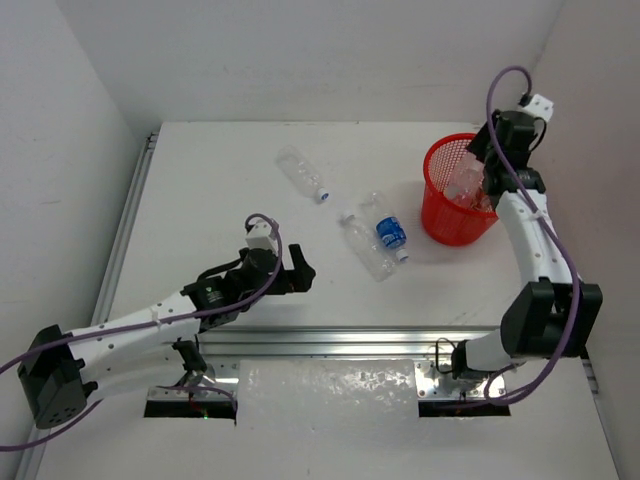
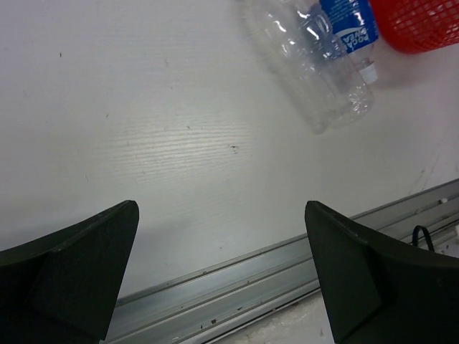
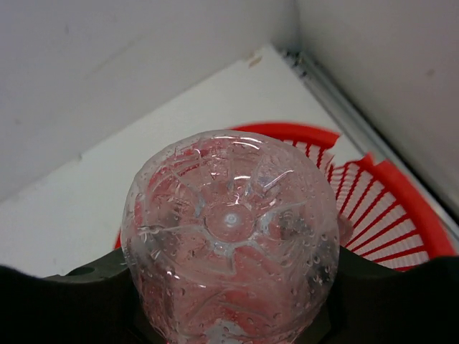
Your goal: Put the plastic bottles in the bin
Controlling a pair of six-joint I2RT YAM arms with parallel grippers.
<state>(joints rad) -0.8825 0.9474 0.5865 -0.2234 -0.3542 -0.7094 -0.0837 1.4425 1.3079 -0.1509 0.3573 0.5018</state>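
Observation:
My right gripper [image 1: 482, 178] is shut on a clear plastic bottle [image 3: 229, 244], whose ribbed bottom fills the right wrist view between the dark fingers [image 3: 86, 301]. That bottle [image 1: 467, 186] hangs over the red mesh bin [image 1: 440, 215], with the bin's rim [image 3: 409, 208] showing behind it. Three more bottles lie on the table: one at the back [image 1: 303, 172], one plain clear [image 1: 365, 250], one with a blue label [image 1: 388, 230]. My left gripper [image 1: 300, 272] stands open and empty, left of the pair. The left wrist view shows the clear bottle [image 2: 315, 79], the blue-labelled one [image 2: 348, 25] and the bin [image 2: 423, 25].
An aluminium rail [image 1: 340, 342] runs across the near table edge, and shows in the left wrist view [image 2: 287, 279] just under the open fingers. White walls close in the table at the back and both sides; the bin stands near the right wall.

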